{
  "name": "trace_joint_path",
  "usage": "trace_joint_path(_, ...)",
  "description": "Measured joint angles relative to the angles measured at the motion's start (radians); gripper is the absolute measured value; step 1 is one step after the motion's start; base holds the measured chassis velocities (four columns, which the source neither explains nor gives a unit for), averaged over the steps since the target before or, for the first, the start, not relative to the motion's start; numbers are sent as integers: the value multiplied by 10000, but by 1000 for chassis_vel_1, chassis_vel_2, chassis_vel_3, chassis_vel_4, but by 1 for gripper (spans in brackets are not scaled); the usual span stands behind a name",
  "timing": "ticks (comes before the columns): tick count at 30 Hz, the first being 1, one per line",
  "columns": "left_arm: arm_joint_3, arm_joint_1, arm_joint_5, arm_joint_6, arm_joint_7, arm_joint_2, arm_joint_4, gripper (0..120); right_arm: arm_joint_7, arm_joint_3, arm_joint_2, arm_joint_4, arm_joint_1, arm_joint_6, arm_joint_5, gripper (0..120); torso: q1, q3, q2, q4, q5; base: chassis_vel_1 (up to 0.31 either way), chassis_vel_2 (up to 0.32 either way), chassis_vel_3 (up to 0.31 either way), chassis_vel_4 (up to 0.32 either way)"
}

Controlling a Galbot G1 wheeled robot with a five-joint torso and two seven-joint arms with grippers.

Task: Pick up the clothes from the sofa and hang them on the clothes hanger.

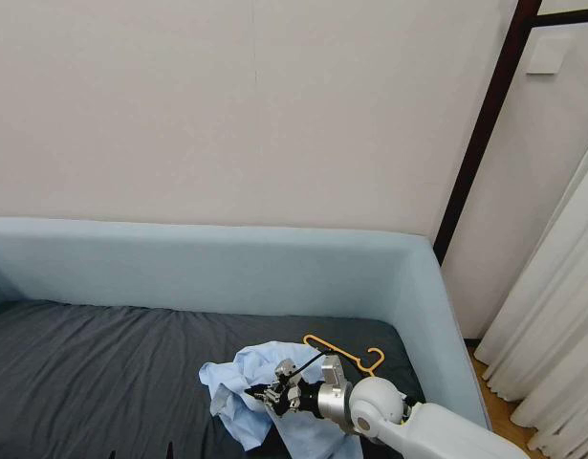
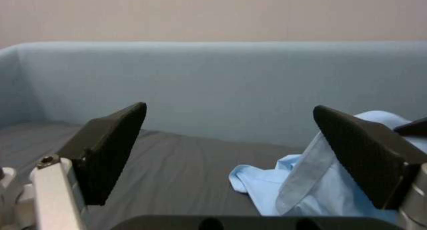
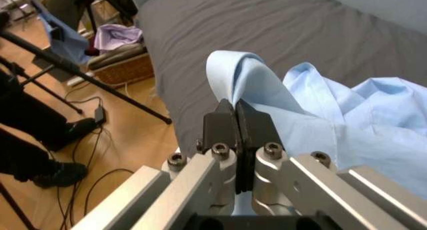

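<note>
The pale blue sofa (image 1: 207,268) has a dark grey seat. On it, toward the robot's right, the light blue shirt (image 1: 244,381) lies crumpled in a heap. The orange hanger (image 1: 346,352) lies flat at the heap's far edge. From here the likeliest trouble is the hold: only a thin fold of cloth is pinched, so the shirt's weight could pull it free on lifting. A trailing sleeve might also snag the hanger and drag it along. The right end effector (image 3: 235,109) is low over the heap, its fingers pressed together on that raised fold. The left end effector (image 2: 230,109) hovers near the seat beside the shirt, fingers spread wide, holding nothing.
</note>
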Motion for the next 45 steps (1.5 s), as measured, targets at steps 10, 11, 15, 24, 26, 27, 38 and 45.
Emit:
trace_joint_path(10, 337, -2310, -1275, 81, 1600, 3289, 2127, 99, -1534, 587, -755, 175, 177, 1016, 181, 0, 0, -1, 0, -3, 1, 0, 0, 0, 0)
trace_joint_path(11, 337, -2310, -1275, 81, 1600, 3289, 2127, 99, -1534, 587, -755, 175, 177, 1016, 181, 0, 0, -1, 0, -3, 1, 0, 0, 0, 0)
trace_joint_path(15, 1033, -3785, -2006, -150, 3099, 4700, 3059, 100, -1911, 825, -1084, 347, 128, 1215, 468, 0, 0, 0, 0, -6, -5, 0, 0, 0, 0)
trace_joint_path(24, 1858, -5006, -3234, -317, 5300, 5866, 4126, 100, -2448, 613, -947, 293, 428, 1257, 561, 0, 1, 1, 0, 8, -1, 0, 0, 0, 0)
trace_joint_path(26, 2048, -5225, -3375, -319, 5815, 5974, 4271, 100, -2554, 550, -910, 284, 494, 1259, 549, 0, 0, 0, 0, 3, -1, 0, 0, 0, 0)
trace_joint_path(27, 2247, -5466, -3385, -353, 6251, 6026, 4472, 100, -2630, 498, -879, 278, 556, 1261, 549, 0, 1, 0, 0, 0, -2, 0, 0, 0, 0)
trace_joint_path(38, 4340, -7836, -3304, -394, 7341, 6059, 5582, 100, -3174, 502, -1101, 300, 614, 1363, 487, 0, 1, 0, 0, -3, 0, 0, 0, 0, 0)
trace_joint_path(45, 5047, -8846, -3266, -392, 7337, 5804, 5934, 97, -3164, 509, -1118, 296, 613, 1378, 471, 0, 1, 0, -1, -6, 1, 0, 0, 0, 0)
